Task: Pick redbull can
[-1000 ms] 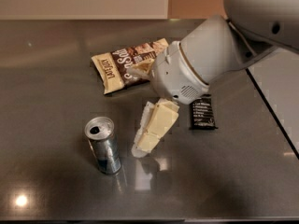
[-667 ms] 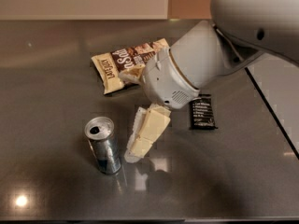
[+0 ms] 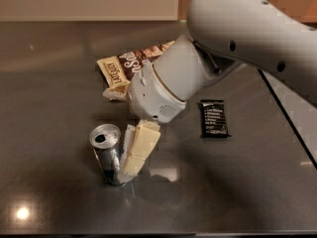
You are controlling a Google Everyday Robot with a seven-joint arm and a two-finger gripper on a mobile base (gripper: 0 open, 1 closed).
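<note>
The redbull can (image 3: 106, 152) stands upright on the dark table, left of centre, its silver top with the tab opening facing up. My gripper (image 3: 129, 171) hangs from the big white arm (image 3: 168, 86) and points down, its cream fingers (image 3: 142, 147) on either side of the can. The gripper is open. The can is between the fingers. The fingertips are still well above the table.
A brown-and-cream snack bag (image 3: 124, 68) lies behind the can, partly hidden by the arm. A small black bar wrapper (image 3: 214, 118) lies to the right. The table's right edge (image 3: 290, 128) runs diagonally past the wrapper.
My gripper has moved left and down towards the can, from a gap beside it to having it between the open fingers. The can, bag and wrapper have not moved.
</note>
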